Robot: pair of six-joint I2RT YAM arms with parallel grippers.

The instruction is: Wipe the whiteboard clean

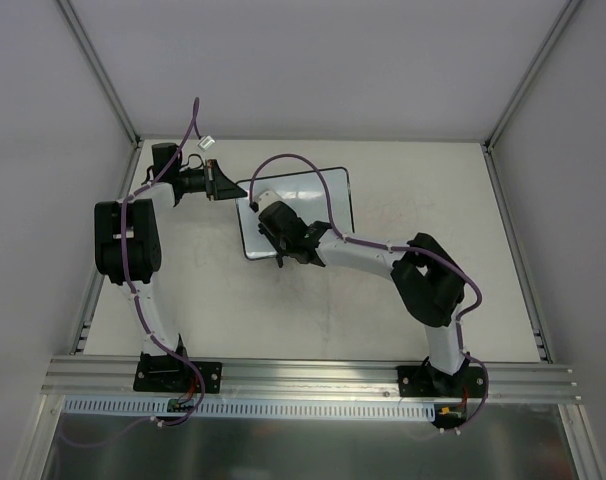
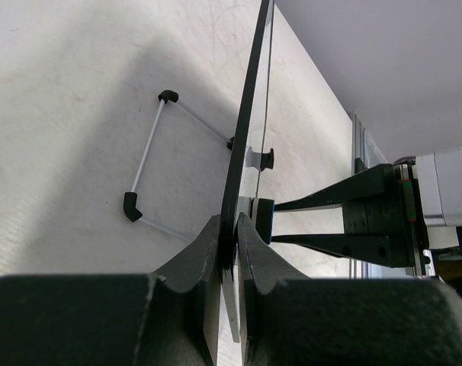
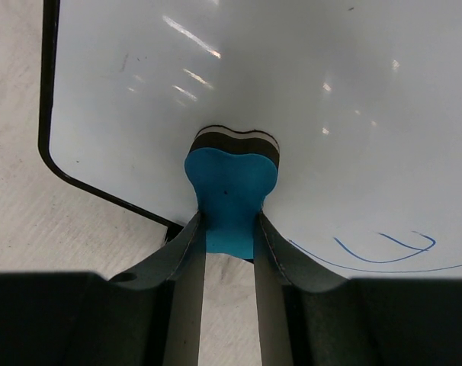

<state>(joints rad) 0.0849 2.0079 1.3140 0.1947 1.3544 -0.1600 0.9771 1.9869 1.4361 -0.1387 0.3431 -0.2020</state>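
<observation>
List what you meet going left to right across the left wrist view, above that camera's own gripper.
wire stand → whiteboard, seen edge-on → eraser against the board's face → right gripper, closed on the eraser.

The right pincer (image 3: pixel 229 223) clamps a blue eraser (image 3: pixel 229 183) at its waist, the eraser's head against the whiteboard (image 3: pixel 292 76). Blue pen strokes (image 3: pixel 383 248) lie at four o'clock from the eraser. The board's rounded black corner sits at eight o'clock, over the pale bench (image 3: pixel 17 221).
</observation>
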